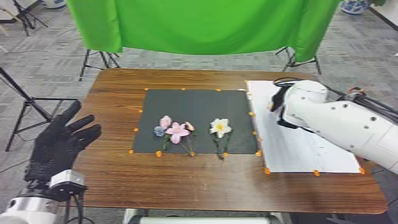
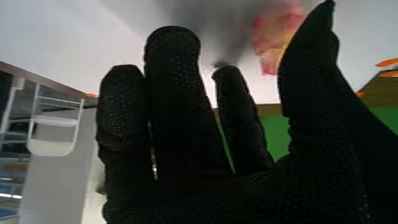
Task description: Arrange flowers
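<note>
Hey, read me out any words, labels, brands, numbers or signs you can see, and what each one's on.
None that I can read.
No lettering is legible on the dark grey rectangular mat, the long white sheet or the bright green cloth.
Marks on the blue-and-white rounded pot: too small to tell pattern from writing.

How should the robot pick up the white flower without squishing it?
Probably pinch the white flower by its thin stem, just below the petals, coming from the right: the stem points toward the robot, and pink flowers lie to the left.
</note>
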`<state>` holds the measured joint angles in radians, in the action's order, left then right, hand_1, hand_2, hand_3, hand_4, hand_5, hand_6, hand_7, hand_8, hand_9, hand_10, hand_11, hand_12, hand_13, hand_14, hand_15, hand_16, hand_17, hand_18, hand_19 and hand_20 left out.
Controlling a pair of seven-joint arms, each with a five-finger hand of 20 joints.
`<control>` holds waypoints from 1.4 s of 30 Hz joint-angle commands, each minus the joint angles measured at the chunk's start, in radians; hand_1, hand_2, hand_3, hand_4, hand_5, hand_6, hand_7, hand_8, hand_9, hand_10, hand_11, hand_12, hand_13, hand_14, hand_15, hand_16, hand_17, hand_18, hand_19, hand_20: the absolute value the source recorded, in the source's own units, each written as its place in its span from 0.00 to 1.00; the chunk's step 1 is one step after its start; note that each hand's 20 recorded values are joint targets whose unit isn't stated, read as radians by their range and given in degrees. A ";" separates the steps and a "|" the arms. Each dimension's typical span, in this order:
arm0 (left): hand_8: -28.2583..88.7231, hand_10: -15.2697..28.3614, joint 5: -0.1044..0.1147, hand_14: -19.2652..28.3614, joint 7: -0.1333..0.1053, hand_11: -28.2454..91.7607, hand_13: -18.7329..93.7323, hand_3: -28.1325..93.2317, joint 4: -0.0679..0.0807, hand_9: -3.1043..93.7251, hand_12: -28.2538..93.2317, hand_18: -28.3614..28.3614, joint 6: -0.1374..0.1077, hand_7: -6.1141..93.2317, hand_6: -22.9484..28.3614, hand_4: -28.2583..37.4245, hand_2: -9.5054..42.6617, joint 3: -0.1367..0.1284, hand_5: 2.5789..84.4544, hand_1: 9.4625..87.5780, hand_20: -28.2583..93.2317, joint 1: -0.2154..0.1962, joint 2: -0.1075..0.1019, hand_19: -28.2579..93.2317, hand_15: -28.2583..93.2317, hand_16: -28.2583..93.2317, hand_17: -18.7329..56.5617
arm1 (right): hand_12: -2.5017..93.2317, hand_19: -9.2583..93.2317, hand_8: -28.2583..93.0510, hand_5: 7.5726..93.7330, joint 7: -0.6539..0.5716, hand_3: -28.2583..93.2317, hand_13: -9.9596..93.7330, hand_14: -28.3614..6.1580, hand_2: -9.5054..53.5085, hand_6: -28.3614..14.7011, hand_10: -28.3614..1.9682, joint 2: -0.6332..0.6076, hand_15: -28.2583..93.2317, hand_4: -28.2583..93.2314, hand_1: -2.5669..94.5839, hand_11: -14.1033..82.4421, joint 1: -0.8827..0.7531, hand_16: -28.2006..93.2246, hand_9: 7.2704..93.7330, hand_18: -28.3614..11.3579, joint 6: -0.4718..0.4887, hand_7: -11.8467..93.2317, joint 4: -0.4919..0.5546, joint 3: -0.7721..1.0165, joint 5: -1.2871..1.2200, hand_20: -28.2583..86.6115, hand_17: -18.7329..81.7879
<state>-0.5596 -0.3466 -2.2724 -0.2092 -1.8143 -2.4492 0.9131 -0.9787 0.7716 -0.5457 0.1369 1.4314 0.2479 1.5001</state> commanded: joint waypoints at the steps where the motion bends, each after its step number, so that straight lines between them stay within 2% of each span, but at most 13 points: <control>1: 0.19 0.79 -0.008 1.00 0.015 0.44 0.36 0.74 0.001 0.33 0.33 1.00 0.010 0.12 0.59 0.12 0.30 0.010 0.35 0.24 0.18 -0.003 0.013 0.73 0.70 0.14 0.19 | 0.18 1.00 0.15 0.38 0.036 0.90 0.73 0.48 0.06 0.57 0.35 0.023 0.79 0.02 0.38 0.28 0.004 0.32 0.51 0.33 -0.028 0.24 0.037 -0.018 0.049 0.30 0.67; 7: 0.19 0.79 -0.008 1.00 0.014 0.44 0.36 0.74 0.001 0.33 0.33 1.00 0.010 0.12 0.59 0.12 0.30 0.006 0.35 0.24 0.16 -0.005 0.016 0.73 0.70 0.13 0.19 | 0.18 1.00 0.14 0.46 -0.001 0.88 0.75 0.51 0.06 0.64 0.43 0.044 0.78 0.02 0.41 0.28 -0.023 0.31 0.58 0.33 0.061 0.26 0.012 0.029 -0.002 0.30 0.67; 11: 0.19 0.79 -0.008 1.00 0.013 0.44 0.36 0.74 0.001 0.33 0.33 1.00 0.010 0.12 0.59 0.12 0.30 0.003 0.35 0.24 0.16 -0.007 0.020 0.73 0.70 0.14 0.19 | 0.18 1.00 0.14 0.52 -0.006 0.88 0.78 0.53 0.05 0.66 0.45 0.037 0.76 0.02 0.45 0.29 -0.026 0.32 0.63 0.34 0.039 0.27 0.012 0.009 0.015 0.29 0.68; 16: 0.19 0.79 -0.022 1.00 0.031 0.44 0.36 0.74 0.003 0.33 0.33 1.00 0.022 0.12 0.59 0.12 0.31 0.003 0.35 0.24 0.15 0.005 0.037 0.74 0.70 0.14 0.19 | 0.18 1.00 0.13 0.58 -0.022 0.88 0.82 0.60 0.04 0.67 0.49 0.035 0.74 0.01 0.52 0.32 -0.003 0.33 0.71 0.39 -0.039 0.30 0.016 -0.053 0.067 0.31 0.71; 22: 0.19 0.79 -0.016 1.00 0.025 0.44 0.36 0.74 0.000 0.33 0.33 1.00 0.013 0.12 0.59 0.12 0.30 0.004 0.35 0.24 0.14 -0.003 0.033 0.74 0.70 0.14 0.19 | 0.34 1.00 0.25 0.72 -0.011 0.82 0.89 0.74 0.01 0.66 0.67 0.021 0.70 0.00 0.64 0.22 0.018 0.37 0.92 0.47 -0.158 0.43 0.025 -0.104 0.116 0.36 0.77; 27: 0.19 0.80 -0.007 1.00 0.003 0.44 0.36 0.74 -0.004 0.33 0.33 1.00 0.000 0.12 0.59 0.12 0.30 0.005 0.35 0.24 0.14 -0.026 0.023 0.74 0.70 0.14 0.19 | 0.36 1.00 0.26 0.77 0.009 0.82 0.92 0.76 0.00 0.67 0.71 0.016 0.69 0.00 0.65 0.23 0.032 0.37 0.97 0.47 -0.198 0.44 0.043 -0.114 0.126 0.38 0.78; 30: 0.19 0.79 0.021 1.00 -0.030 0.44 0.36 0.74 -0.008 0.33 0.33 1.00 -0.025 0.12 0.59 0.12 0.30 0.008 0.35 0.24 0.13 -0.051 -0.015 0.74 0.70 0.14 0.19 | 0.37 1.00 0.26 0.78 0.008 0.82 0.92 0.77 0.00 0.68 0.71 0.015 0.69 0.00 0.65 0.23 0.042 0.37 0.97 0.47 -0.196 0.44 0.072 -0.096 0.124 0.40 0.78; 31: 0.19 0.80 0.012 1.00 -0.016 0.44 0.36 0.74 -0.008 0.33 0.33 1.00 -0.018 0.12 0.59 0.12 0.30 0.003 0.35 0.24 0.13 -0.048 -0.003 0.74 0.70 0.14 0.19 | 0.37 1.00 0.26 0.78 0.004 0.82 0.93 0.77 0.00 0.68 0.71 0.011 0.69 0.00 0.65 0.23 0.043 0.37 0.97 0.46 -0.190 0.44 0.090 -0.089 0.121 0.40 0.78; 32: 0.19 0.80 0.021 1.00 -0.033 0.44 0.36 0.74 -0.012 0.33 0.33 1.00 -0.026 0.12 0.59 0.12 0.30 0.002 0.35 0.24 0.13 -0.062 -0.014 0.74 0.70 0.14 0.19 | 0.37 1.00 0.26 0.78 0.003 0.82 0.93 0.77 0.00 0.68 0.71 0.015 0.69 0.00 0.65 0.23 0.046 0.37 0.97 0.46 -0.189 0.44 0.098 -0.085 0.121 0.40 0.78; 35: 0.19 0.79 0.013 1.00 -0.023 0.44 0.36 0.74 -0.014 0.33 0.33 1.00 -0.025 0.12 0.59 0.12 0.30 -0.004 0.35 0.24 0.13 -0.067 -0.006 0.74 0.70 0.14 0.19 | 0.37 1.00 0.26 0.78 -0.016 0.83 0.93 0.76 0.00 0.67 0.71 0.009 0.69 0.00 0.65 0.23 0.049 0.38 0.98 0.45 -0.198 0.44 0.165 -0.079 0.123 0.41 0.78; 37: 0.19 0.80 0.046 1.00 -0.061 0.44 0.36 0.74 -0.018 0.33 0.33 1.00 -0.049 0.12 0.59 0.12 0.30 0.004 0.35 0.24 0.13 -0.093 -0.038 0.74 0.70 0.14 0.19 | 0.37 1.00 0.27 0.79 -0.022 0.83 0.93 0.75 0.00 0.67 0.71 0.016 0.70 0.00 0.65 0.23 0.029 0.38 0.98 0.44 -0.214 0.44 0.201 -0.058 0.131 0.42 0.78; 41: 0.19 0.80 0.041 1.00 -0.056 0.44 0.36 0.74 -0.020 0.33 0.33 1.00 -0.048 0.12 0.59 0.12 0.31 0.004 0.35 0.25 0.13 -0.094 -0.036 0.74 0.70 0.14 0.19 | 0.37 1.00 0.27 0.79 -0.019 0.83 0.93 0.74 0.00 0.65 0.70 -0.001 0.70 0.00 0.66 0.23 -0.013 0.38 0.98 0.42 -0.185 0.43 0.294 -0.028 0.159 0.44 0.78; 42: 0.19 0.80 0.060 1.00 -0.076 0.44 0.36 0.74 -0.020 0.33 0.33 1.00 -0.056 0.12 0.59 0.12 0.31 0.005 0.35 0.24 0.13 -0.102 -0.060 0.74 0.70 0.14 0.19 | 0.38 1.00 0.27 0.80 -0.022 0.83 0.93 0.74 0.00 0.65 0.70 -0.013 0.70 0.00 0.66 0.24 -0.022 0.38 0.98 0.42 -0.177 0.42 0.325 -0.022 0.156 0.45 0.78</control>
<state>-0.5368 -0.3866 -2.2831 -0.2356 -1.8107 -2.5157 0.8942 -0.9963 0.7697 -0.5295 -0.0523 1.6186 0.1837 1.6125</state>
